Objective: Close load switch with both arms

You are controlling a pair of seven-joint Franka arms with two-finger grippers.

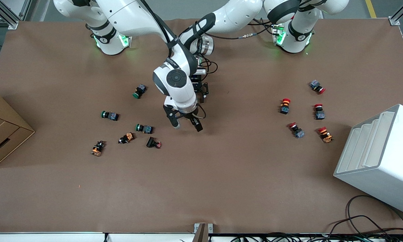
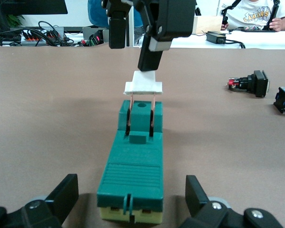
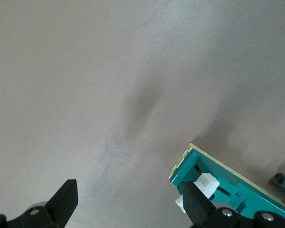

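The load switch (image 2: 133,161) is a dark green block lying on the brown table, with its white lever (image 2: 142,86) raised on two copper rods. My left gripper (image 2: 131,192) is open and low, with a finger on each side of the switch's near end and a gap on both sides. My right gripper (image 3: 130,197) is open above the lever end, and one finger (image 2: 149,57) rests against the white lever (image 3: 205,186). In the front view the right gripper (image 1: 186,123) is at the table's middle. The left gripper (image 1: 202,90) and the switch are largely hidden under the right arm's wrist.
Green-capped push buttons (image 1: 139,90) and orange and black parts (image 1: 126,137) lie toward the right arm's end. Several red-capped buttons (image 1: 284,106) lie toward the left arm's end, near a white rack (image 1: 379,154). A cardboard box (image 1: 3,134) stands at the right arm's end.
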